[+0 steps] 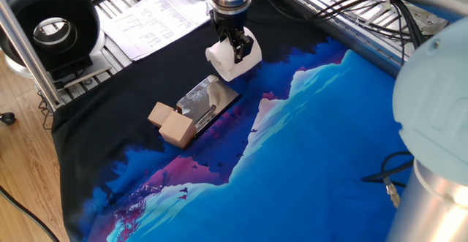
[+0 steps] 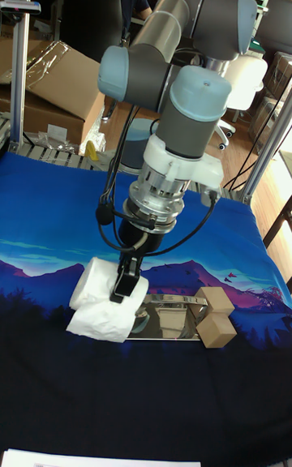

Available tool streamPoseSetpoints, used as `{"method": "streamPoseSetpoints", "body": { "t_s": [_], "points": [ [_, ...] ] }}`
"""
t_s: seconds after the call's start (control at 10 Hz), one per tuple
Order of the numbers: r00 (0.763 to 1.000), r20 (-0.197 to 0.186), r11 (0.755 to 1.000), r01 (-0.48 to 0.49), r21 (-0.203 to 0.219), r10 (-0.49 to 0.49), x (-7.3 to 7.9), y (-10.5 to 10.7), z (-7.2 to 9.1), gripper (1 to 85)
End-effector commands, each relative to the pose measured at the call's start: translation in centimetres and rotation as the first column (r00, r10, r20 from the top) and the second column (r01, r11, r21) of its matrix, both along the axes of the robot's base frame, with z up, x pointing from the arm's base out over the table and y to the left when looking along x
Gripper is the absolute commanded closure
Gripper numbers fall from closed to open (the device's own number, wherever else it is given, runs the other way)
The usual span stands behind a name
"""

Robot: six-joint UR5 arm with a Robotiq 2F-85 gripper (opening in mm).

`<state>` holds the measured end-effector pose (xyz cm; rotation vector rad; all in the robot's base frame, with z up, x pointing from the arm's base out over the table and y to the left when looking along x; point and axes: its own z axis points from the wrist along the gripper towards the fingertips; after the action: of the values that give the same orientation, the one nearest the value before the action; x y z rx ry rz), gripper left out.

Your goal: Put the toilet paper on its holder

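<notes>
the gripper [image 1: 235, 46] has its two fingers closed part way on the toilet paper [image 1: 232, 59], so the roll sits right between them. the holder [image 1: 207, 101] lies just below and past the fingers. the soft roll could squash or slip, or miss the thin bar. there is one roll, one holder and two wooden cubes [image 1: 172, 125].

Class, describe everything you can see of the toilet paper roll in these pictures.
The toilet paper is a small, soft white roll, slightly squashed and rumpled. It lies on its side, clamped in the gripper, whose dark fingers press into its top. It sits at the far end of the holder, opposite the wooden cubes, over the dark cloth. It touches neither the cloth nor the plate.
</notes>
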<state>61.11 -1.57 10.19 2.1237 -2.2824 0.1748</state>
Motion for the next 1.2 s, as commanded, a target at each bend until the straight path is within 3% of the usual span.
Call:
{"method": "streamPoseSetpoints", "body": {
  "t_s": [0.0,0.2,0.5,1.1],
  "points": [
    [1.0,0.016,0.999,0.015,0.032,-0.015,-0.9,1.6,-0.4,35.7],
    [0.999,0.031,0.997,0.022,0.073,-0.025,-1.3,2.9,-0.7,35.3],
    [1.0,0.024,0.998,0.002,0.056,-0.003,-1.8,3.1,-0.7,34.3],
    [1.0,0.023,0.998,0.005,0.067,-0.006,-2.0,3.4,-0.7,34.3]
  ]
}}
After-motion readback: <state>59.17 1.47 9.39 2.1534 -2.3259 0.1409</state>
